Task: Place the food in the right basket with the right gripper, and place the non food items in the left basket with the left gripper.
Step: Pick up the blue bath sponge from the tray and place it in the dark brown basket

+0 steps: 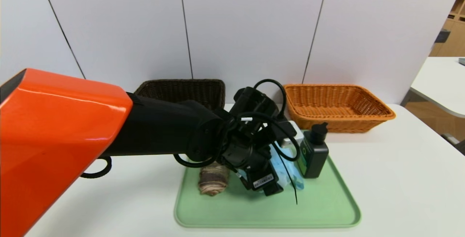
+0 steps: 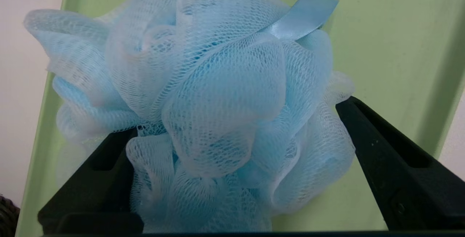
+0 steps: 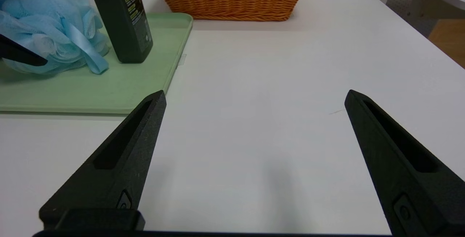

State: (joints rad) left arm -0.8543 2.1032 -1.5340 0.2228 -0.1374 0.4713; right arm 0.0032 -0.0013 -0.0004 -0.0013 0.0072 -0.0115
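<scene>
Background: pale wall panels with thin dark seams, behind a white table (image 1: 392, 171).
Tray: green (image 1: 308, 211), flat on the table.
Left gripper: (image 2: 236, 121) over the tray, jaws spread wide to either side of the pouf, no grasp closed.
Bath pouf: light blue mesh (image 2: 225, 95), on the tray, between the left gripper's jaws.
Right gripper: (image 3: 256, 92) idle above the bare table beside the tray, spread wide, nothing held.
Bread roll: banded brown and cream (image 1: 213, 180), on the tray, partly under the left arm (image 1: 163, 128).
Pump bottle: black (image 1: 315, 153), upright on the tray, beside the pouf.
Dark basket: (image 1: 181, 81) behind the left arm, its inside partly hidden; whether anything lies in it, cannot tell.
Orange basket: (image 1: 338, 121) behind the tray, nothing seen inside.
Progress: early, by judgement; roll, pouf and bottle all unsorted.
Remaining: pouf and bottle to the dark basket, roll to the orange one.
Next move: probably closing on the pouf.
Writing: barcode label (image 1: 263, 180) on the left gripper's housing; yellow and pale print on the bottle's label (image 3: 133, 4), wording not legible; no brand readable.
</scene>
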